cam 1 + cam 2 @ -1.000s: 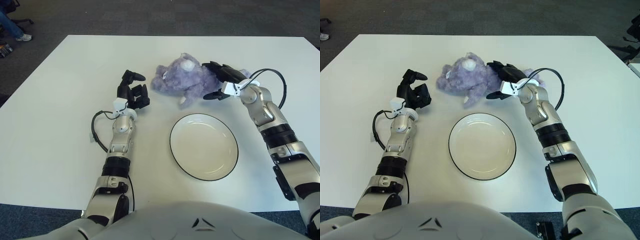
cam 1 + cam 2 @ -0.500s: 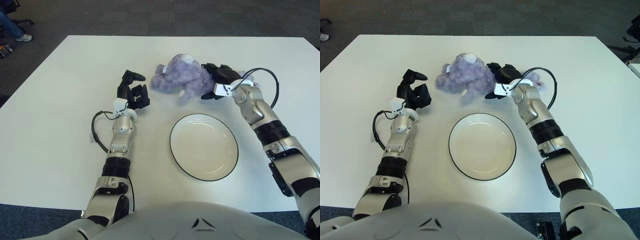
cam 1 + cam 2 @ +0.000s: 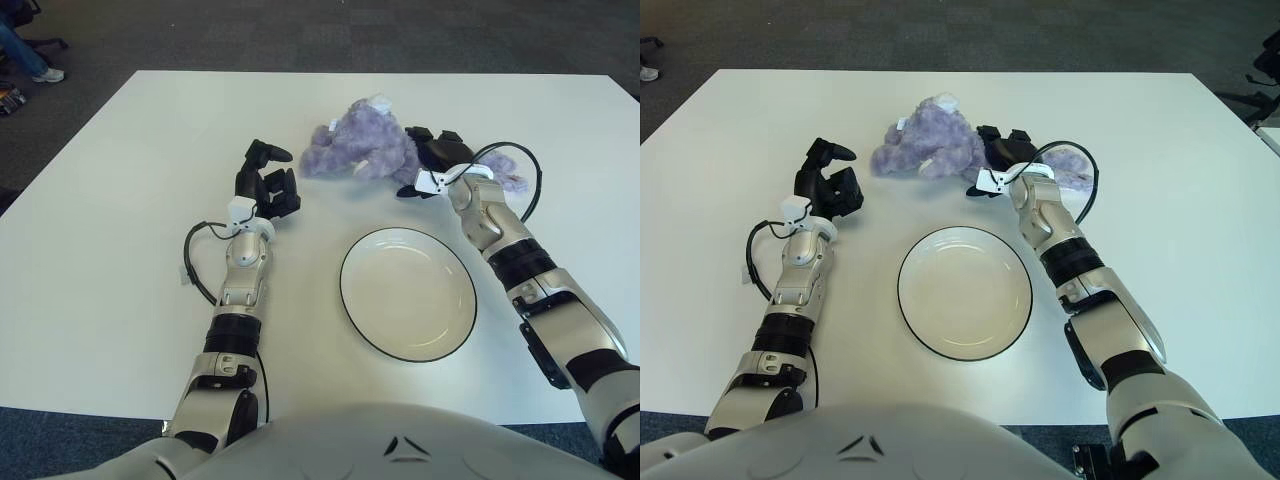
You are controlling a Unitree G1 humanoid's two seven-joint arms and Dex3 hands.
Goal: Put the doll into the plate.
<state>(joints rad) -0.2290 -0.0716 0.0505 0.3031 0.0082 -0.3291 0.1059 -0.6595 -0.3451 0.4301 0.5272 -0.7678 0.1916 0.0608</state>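
Note:
A fluffy purple doll (image 3: pixel 358 146) lies on the white table (image 3: pixel 120 200), beyond the far edge of the plate. My right hand (image 3: pixel 432 164) is at the doll's right end, black fingers closing into the plush, with a purple tuft (image 3: pixel 507 182) showing behind its wrist. The white plate (image 3: pixel 408 293) with a dark rim sits near the table's front, with nothing in it. My left hand (image 3: pixel 266 184) shows idle to the left of the doll, fingers relaxed and holding nothing.
A black cable (image 3: pixel 192 262) loops beside my left forearm. The table's far edge borders dark carpet. A person's shoe (image 3: pixel 45 74) and chair legs show at the far left corner.
My right hand has lowered and turned a little, and the doll has turned with it. The left hand has not moved.

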